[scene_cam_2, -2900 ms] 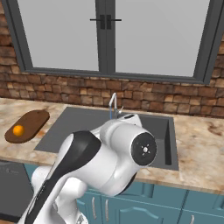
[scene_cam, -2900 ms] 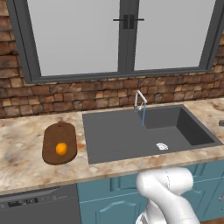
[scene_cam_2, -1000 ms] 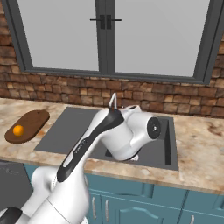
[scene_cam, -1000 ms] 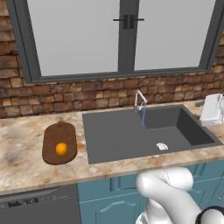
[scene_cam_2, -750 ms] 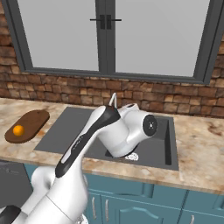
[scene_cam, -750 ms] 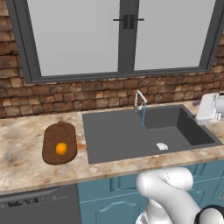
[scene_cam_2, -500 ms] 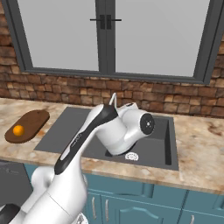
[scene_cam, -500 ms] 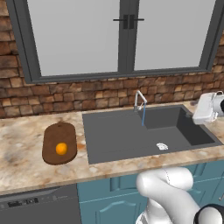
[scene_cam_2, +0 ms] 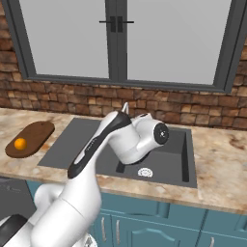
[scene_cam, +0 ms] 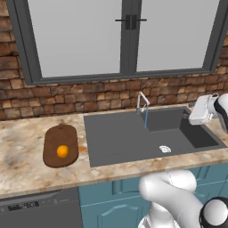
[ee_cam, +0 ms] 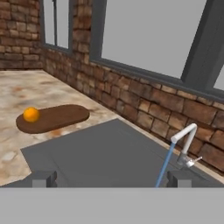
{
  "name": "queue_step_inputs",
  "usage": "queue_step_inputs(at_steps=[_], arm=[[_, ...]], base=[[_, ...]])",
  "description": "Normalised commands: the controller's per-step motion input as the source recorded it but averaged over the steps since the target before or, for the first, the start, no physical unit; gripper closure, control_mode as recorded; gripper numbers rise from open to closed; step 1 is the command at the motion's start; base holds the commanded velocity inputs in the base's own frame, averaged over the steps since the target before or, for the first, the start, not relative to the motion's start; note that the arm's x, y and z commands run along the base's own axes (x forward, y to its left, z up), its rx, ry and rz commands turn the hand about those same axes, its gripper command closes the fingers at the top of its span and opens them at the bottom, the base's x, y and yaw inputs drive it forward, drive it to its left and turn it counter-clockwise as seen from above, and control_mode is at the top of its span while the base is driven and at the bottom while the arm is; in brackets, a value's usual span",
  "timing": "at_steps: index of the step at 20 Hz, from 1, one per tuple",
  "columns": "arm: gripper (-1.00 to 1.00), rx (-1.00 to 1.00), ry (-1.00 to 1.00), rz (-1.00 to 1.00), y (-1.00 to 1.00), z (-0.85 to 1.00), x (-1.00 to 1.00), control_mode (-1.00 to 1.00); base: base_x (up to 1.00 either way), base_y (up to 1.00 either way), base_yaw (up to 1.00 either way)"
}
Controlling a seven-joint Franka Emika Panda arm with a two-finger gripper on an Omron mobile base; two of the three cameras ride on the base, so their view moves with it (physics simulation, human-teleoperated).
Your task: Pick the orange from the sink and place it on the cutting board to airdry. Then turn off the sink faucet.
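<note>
Facing the sink faucet [ee_cam: 186, 142] from the sink's [scene_cam: 120, 142] right end, the tool [ee_cam: 111, 178], fingers parted and empty, must travel leftward to its lever, the orange [scene_cam: 62, 151] resting on the cutting board [scene_cam: 61, 136].

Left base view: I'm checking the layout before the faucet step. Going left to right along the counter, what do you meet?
cutting board with the orange on it → sink → sink faucet with its blue stream → white drain mark → the gripper
</note>
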Motion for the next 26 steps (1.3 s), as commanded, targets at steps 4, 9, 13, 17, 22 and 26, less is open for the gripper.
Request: queue_step_inputs(at_steps=[4,9,13,17,22,26], arm=[[-1.0,0.0,0.01,0.0,0.0,-0.15,0.21,-1.0],[-1.0,0.0,0.0,0.0,0.0,-0.16,0.11,-1.0],[-1.0,0.0,-0.01,0.0,0.0,-0.07,0.19,-1.0],[-1.0,0.0,-0.01,-0.01,0.0,0.0,0.24,-1.0],[-1.0,0.0,0.0,0.0,0.0,-0.05,0.24,-1.0],[-1.0,0.0,0.0,0.0,0.0,-0.1,0.19,-1.0]], base=[[0.0,0.0,0.0],[0.0,0.0,0.0],[0.0,0.0,0.0],[0.0,0.0,0.0],[0.0,0.0,0.0],[0.0,0.0,0.0]])
